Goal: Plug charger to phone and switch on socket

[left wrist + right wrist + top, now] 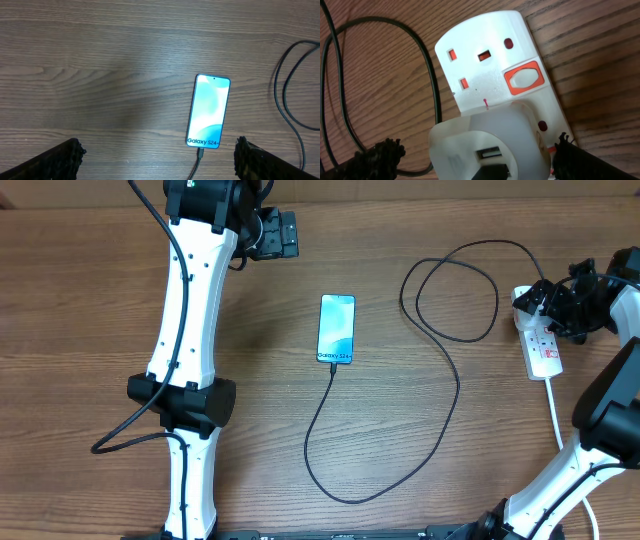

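Brown wood-grain table [80, 300], faint horizontal streaks

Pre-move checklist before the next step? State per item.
1. Tip of the thin black charger cable in the slim teal-screened phone: ok, the connector sits in its lower edge.
2. Seating of the white adapter block in the white plastic power strip: ok, looks pushed home.
3. State of the orange-framed rocker switch: cannot tell whether it is on or off.
4. Aim of the right tool at the switch: not ok. Its open fingers straddle the adapter, and the switch lies beyond them.
5. Clearance of the left tool from the phone: ok. It is open, raised and not touching.
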### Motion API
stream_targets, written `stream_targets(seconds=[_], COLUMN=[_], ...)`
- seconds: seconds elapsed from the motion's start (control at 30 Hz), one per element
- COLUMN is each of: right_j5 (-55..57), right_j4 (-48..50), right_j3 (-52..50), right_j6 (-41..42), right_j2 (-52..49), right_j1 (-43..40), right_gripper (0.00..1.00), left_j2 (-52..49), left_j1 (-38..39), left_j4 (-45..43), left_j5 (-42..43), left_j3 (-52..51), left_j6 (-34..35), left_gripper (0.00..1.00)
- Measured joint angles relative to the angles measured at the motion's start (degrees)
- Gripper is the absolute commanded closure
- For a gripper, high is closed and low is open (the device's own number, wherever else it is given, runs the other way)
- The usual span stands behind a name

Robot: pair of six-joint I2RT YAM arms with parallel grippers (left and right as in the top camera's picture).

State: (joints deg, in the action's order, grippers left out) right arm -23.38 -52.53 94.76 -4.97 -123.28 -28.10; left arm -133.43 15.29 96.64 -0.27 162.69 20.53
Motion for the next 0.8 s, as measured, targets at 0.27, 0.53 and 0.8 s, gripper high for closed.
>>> stream_targets(seconds=[0.27,0.53,0.8], right_j5=[-0.4,-1.7,-1.7], right_j4=[1.6,3.2,3.0], right_j3=[-0.8,-2.1,-2.1], right_j6=[-0.2,-0.7,-1.1], right_j2=[0.2,0.5,0.5], right_j1=[-0.1,-0.4,-0.4], right_gripper=[0.0,0.0,0.0], left_j2=[0.0,0.0,0.0], left_j1=[0.0,0.0,0.0], left_j4=[0.0,0.0,0.0], left_j5=[0.0,0.0,0.0], left_j3=[0.0,0.0,0.0], left_j6=[0.0,0.0,0.0], left_gripper=[0.0,0.0,0.0])
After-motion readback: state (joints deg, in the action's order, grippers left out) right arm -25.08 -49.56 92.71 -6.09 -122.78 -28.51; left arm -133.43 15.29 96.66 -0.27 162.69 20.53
